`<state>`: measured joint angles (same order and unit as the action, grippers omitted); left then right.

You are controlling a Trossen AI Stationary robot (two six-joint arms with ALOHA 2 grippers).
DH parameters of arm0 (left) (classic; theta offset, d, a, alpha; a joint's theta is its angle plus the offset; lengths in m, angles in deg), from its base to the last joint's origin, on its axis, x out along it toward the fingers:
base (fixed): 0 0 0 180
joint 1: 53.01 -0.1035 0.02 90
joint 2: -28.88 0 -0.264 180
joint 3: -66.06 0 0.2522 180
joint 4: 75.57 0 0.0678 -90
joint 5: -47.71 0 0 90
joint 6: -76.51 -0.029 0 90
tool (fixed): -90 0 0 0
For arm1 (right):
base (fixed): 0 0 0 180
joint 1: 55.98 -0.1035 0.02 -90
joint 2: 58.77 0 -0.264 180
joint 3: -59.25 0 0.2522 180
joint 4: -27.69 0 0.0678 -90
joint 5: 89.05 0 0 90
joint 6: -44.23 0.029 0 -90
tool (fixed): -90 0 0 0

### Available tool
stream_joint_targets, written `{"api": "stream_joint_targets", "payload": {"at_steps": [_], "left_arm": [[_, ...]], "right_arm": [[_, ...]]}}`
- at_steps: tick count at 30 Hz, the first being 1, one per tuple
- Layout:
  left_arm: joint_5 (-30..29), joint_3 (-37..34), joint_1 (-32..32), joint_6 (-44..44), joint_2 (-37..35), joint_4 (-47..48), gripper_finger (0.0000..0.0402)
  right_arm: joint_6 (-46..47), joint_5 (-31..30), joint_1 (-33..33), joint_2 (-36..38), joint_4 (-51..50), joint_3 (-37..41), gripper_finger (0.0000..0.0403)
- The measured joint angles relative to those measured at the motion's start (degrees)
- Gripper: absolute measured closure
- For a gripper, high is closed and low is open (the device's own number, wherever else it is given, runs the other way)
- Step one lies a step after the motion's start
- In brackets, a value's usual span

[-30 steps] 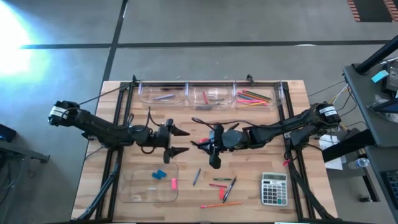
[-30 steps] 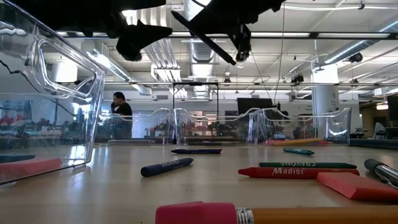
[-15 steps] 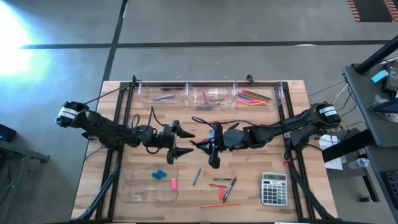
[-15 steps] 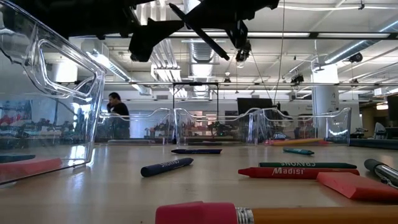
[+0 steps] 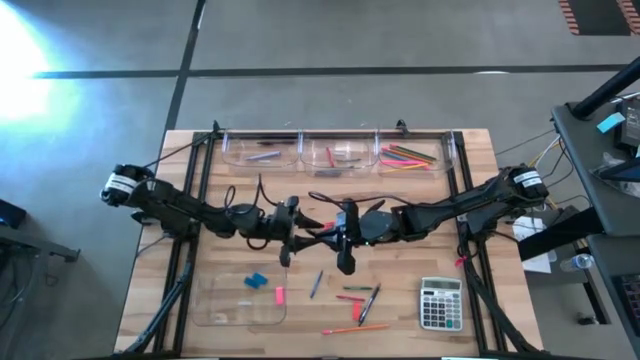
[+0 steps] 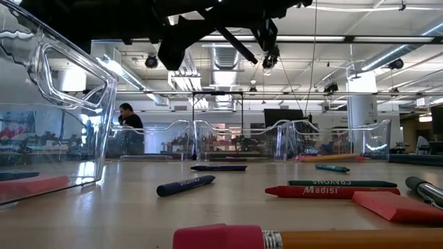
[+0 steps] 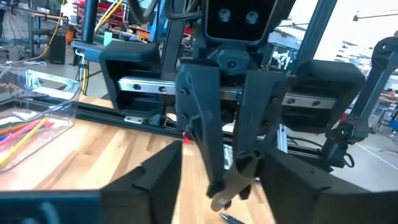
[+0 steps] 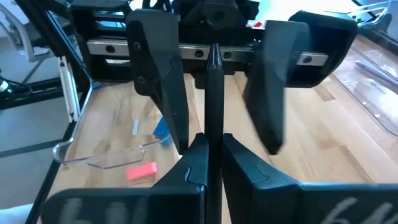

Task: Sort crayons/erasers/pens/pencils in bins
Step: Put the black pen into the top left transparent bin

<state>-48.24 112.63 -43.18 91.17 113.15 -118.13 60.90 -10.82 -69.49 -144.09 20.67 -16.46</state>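
Observation:
My right gripper (image 5: pixel 325 234) is above the table's middle, shut on a dark pen (image 8: pixel 214 93) that sticks out ahead of it toward the table's left. My left gripper (image 5: pixel 300 233) faces it, open. In the right wrist view its two fingers (image 8: pixel 163 81) stand on either side of the pen's free tip (image 8: pixel 213 55), with a gap on each side. Three clear tubs (image 5: pixel 338 155) stand in a row at the far edge. A shallow clear tray (image 5: pixel 222 305) at the near left holds a blue eraser (image 5: pixel 256 280) and a pink eraser (image 5: pixel 279 294). My right gripper pinches the pen's shaft (image 8: pixel 214 121) between its two fingers, behind the pen's middle. The fingers come level from the table's right and lie along the pen. The pen is lifted clear of the table, and its pointed end reaches toward my left gripper.
Loose pens, crayons and a pencil (image 5: pixel 355 298) lie near the front edge, right of the tray. A grey calculator (image 5: pixel 440 303) sits at the near right. The left tub holds dark pens (image 5: pixel 262 155), the right tub bright pencils (image 5: pixel 410 157).
My left gripper has moved toward the table's right, up to my right gripper, staying open. Its fingers now stand around the pen's tip. My right gripper and the pen have kept still.

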Motion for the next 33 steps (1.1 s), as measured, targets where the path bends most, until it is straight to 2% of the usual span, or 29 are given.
{"api": "stream_joint_targets", "payload": {"at_steps": [12,18,22,26,30,33], "left_arm": [[-0.03,-0.24,-0.03,-1.77,-2.14,2.58,0.0383],[-0.10,0.14,-0.03,-2.86,-2.65,4.62,0.0385],[-0.58,0.64,-0.18,-3.52,-2.86,7.49,0.0385],[-0.67,1.12,-1.37,-5.65,-6.35,11.36,0.0385],[-1.27,1.12,-4.45,-7.32,-13.53,23.01,0.0385],[-4.79,3.10,-7.87,-8.74,-20.42,36.56,0.0385]], "right_arm": [[-0.11,-0.61,-0.20,0.02,-0.72,0.00,0.0388],[-1.33,-0.39,-0.15,0.02,-1.22,0.00,0.0366],[-0.22,0.69,-0.33,0.04,-8.40,-2.18,0.0312],[1.75,0.67,-0.78,0.04,-20.66,-6.91,0.0249],[3.31,-0.44,-1.48,0.04,-29.08,-10.83,0.0206],[3.09,-2.98,-2.67,0.04,-31.55,-11.93,0.0195]]}}
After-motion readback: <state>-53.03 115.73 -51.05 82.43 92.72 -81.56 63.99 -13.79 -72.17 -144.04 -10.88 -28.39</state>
